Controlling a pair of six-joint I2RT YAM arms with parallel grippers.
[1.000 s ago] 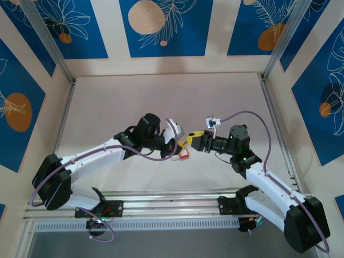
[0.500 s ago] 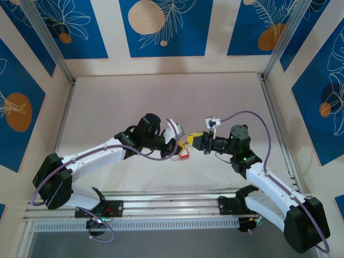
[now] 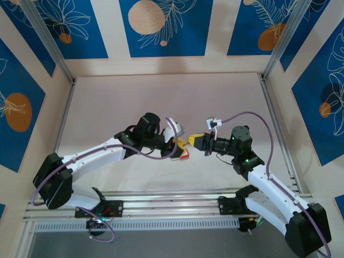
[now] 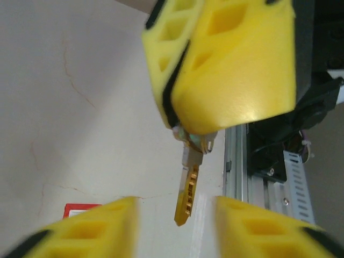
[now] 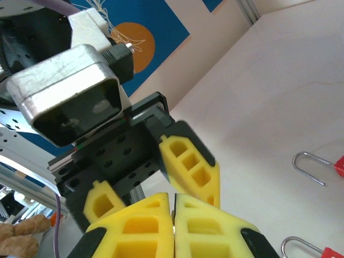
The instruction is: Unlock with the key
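I saw the right gripper point(image 4: 187, 129) pinched shut on the head of the key point(image 4: 188, 191), blade pointing sideways well above the red padlock point(image 4: 78, 209), between the part-open, empty left gripper point(image 4: 176, 207).

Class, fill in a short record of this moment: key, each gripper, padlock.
key: held by its head, blade pointing sideways
right gripper: shut on the key
left gripper: open, fingers either side of the blade, not touching it
red padlock: lying on the table, key not in it
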